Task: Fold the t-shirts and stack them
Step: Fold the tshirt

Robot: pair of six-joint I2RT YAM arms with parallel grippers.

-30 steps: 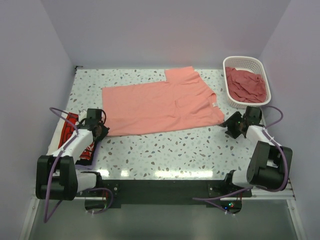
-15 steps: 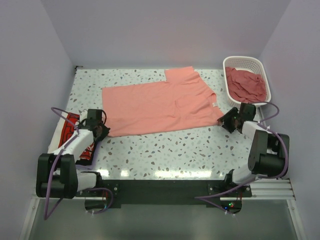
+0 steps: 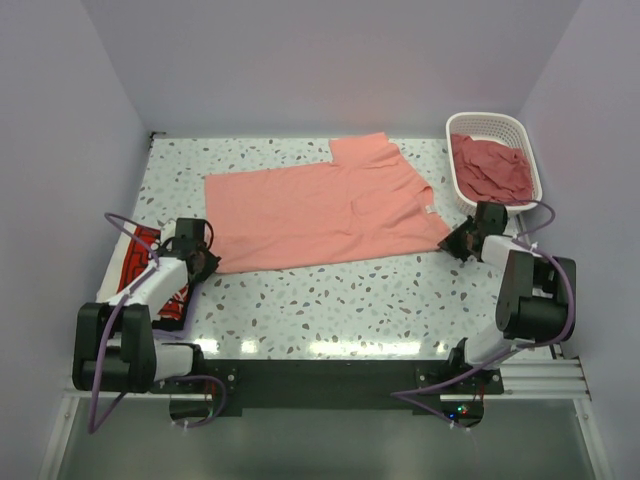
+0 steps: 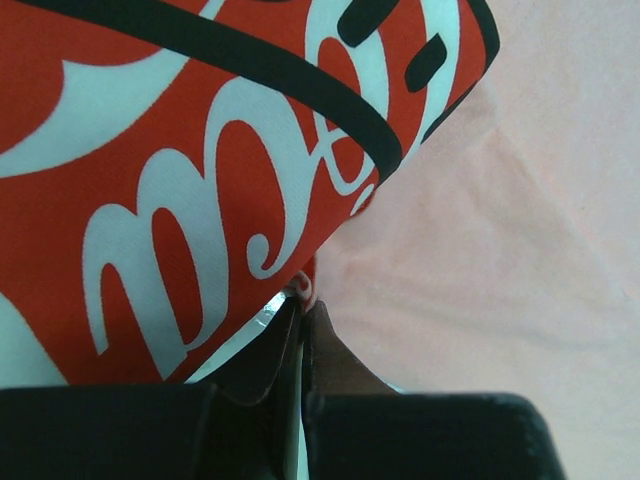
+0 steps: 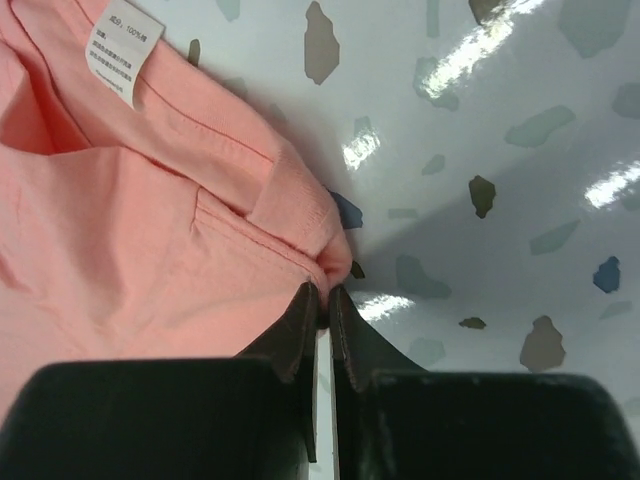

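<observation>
The pink tee (image 3: pixel 320 215) lies spread flat on the table (image 3: pixel 330 300), just left of the basket (image 3: pixel 520 130). Its outline is the same as a second ago. Darker crumpled tees (image 3: pixel 490 168) fill the basket.

The right gripper (image 3: pixel 457 242) is just in front of the basket, at the tee's near corner on that side. Over the last second it has come in from a spot farther out on the table and now meets the cloth. In the wrist view its jaws are pressed together on the hem fold (image 5: pixel 322 295), below the white label (image 5: pixel 123 52).

The left gripper (image 3: pixel 205 262) has hardly moved. It sits at the tee's near corner farthest from the basket. Its jaws are closed (image 4: pixel 302 300) with a scrap of pink cloth nipped at the tips. Beyond that corner, well away from the basket, the printed tee (image 3: pixel 135 262) lies under the left arm, its red-and-white script touching the pink cloth.
</observation>
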